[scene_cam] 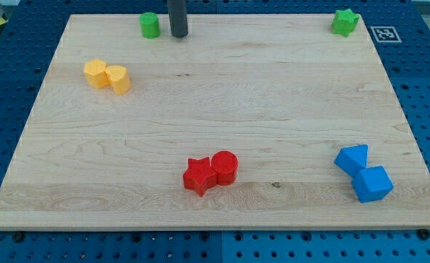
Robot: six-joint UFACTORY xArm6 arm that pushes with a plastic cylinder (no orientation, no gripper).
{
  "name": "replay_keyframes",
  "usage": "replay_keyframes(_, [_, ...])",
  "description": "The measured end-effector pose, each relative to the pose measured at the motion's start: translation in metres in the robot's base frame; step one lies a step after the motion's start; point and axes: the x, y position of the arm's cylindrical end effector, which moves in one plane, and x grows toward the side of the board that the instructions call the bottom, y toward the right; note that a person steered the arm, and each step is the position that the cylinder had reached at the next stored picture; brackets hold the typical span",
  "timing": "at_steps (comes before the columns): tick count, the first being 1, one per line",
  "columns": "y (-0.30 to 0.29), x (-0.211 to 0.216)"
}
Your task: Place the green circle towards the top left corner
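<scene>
My tip [179, 34] is seen resting bare on the board [215, 88] near its top edge, touching nothing, just to the view's right of the green circle [150, 25]. The circle stands left of centre along that top edge. It is judged light, rigid and easily slid; contact is best made on its right side wall. It appears as a short, bright green cylinder, probably plastic.

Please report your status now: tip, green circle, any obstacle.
My tip just right of green circle, near top edge. Nothing between circle and top left corner.
</scene>
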Motion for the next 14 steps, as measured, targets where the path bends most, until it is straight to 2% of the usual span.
replay_keyframes(2, [-0.070,-0.001])
replay_keyframes(3, [-0.083,-0.001])
replay_keyframes(5, [-0.045,-0.011])
replay_keyframes(6, [-0.063,-0.029])
replay_keyframes(8, [-0.099,-0.034])
replay_keyframes(10, [0.007,-0.030])
replay_keyframes(12, [0.018,-0.028])
replay_keyframes(13, [0.019,0.008])
replay_keyframes(14, [0.024,0.094])
